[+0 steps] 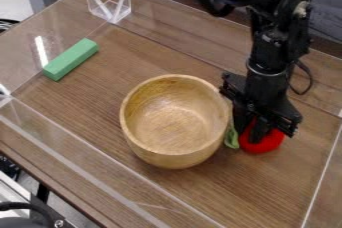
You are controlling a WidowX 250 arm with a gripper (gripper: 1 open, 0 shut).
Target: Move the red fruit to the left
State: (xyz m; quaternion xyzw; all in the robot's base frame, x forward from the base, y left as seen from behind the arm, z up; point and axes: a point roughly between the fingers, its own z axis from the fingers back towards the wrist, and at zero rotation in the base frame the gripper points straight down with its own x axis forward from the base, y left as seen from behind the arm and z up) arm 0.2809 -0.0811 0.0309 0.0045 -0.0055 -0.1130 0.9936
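The red fruit (265, 142), a small bright-red ball with a green leafy tip on its left side, lies on the wooden table just right of the wooden bowl (171, 154). My gripper (263, 132) points straight down over it. Its black fingers (242, 127) stand on either side of the fruit and press against it, hiding the fruit's upper half. The fruit still rests on the table top.
A flat green block (70, 59) lies at the far left. A clear plastic stand (110, 5) sits at the back left. A low transparent wall (80, 142) borders the table's front and left. The wooden bowl holds nothing.
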